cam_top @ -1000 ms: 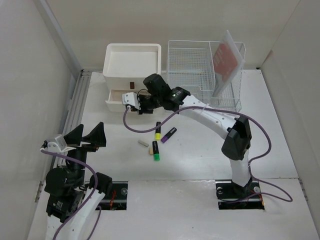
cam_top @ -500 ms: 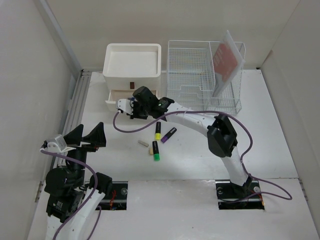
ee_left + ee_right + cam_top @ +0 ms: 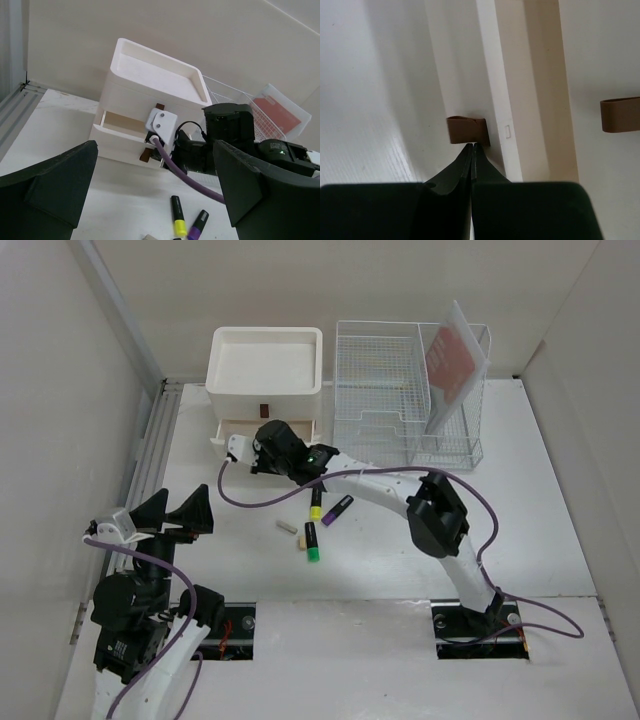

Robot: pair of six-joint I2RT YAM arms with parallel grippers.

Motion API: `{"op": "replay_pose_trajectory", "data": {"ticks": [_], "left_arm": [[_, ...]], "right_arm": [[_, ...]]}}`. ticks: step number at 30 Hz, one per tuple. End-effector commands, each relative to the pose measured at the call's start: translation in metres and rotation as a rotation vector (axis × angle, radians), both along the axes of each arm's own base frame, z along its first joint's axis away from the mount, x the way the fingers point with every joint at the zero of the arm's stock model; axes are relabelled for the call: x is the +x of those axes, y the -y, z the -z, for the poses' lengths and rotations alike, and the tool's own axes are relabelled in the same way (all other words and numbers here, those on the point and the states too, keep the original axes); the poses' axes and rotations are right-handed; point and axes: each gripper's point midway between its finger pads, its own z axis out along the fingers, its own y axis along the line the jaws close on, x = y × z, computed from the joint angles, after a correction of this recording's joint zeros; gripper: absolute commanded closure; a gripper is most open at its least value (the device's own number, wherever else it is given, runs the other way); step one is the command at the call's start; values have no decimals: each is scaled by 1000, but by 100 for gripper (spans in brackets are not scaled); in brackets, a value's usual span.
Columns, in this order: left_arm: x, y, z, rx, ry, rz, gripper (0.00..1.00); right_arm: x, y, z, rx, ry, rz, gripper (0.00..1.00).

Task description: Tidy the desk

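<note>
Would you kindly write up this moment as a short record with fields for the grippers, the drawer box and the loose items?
left gripper: open, empty, above the desk on the left
right gripper: shut, tips at the brown pull tab
drawer box: cream, at the back of the desk
lower drawer: pulled partly out
loose items: yellow highlighter, purple highlighter, green highlighter, small pale block
wire rack: beside the box, holding a red card
</note>
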Motion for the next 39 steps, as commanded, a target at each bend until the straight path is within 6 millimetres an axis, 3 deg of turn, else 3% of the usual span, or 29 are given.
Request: {"op": "replay_pose_trajectory", "data": {"ticks": [1,3,16,28,29,31,39], "left_arm": [[-6,-1,-14,-21,61,9,0],[-6,-1,-14,-21,61,9,0],[-6,-1,-14,-21,61,9,0],[-6,-1,-14,-21,61,9,0],[-6,-1,-14,-21,61,9,0],[-6,-1,-14,-21,61,9,0],[-6,-1,-14,-21,61,9,0]], "right_arm": [[17,-6,-7,43,86,74,100],[17,-7,-15,53,111,95,100],[35,1,-9,8,172,195,100],[45,2,-26,24,234,232,100],[45,1,-21,16,230,231,100],[47,-1,-30,35,239,233,100],[61,4,-19,17,249,264,100]]}}
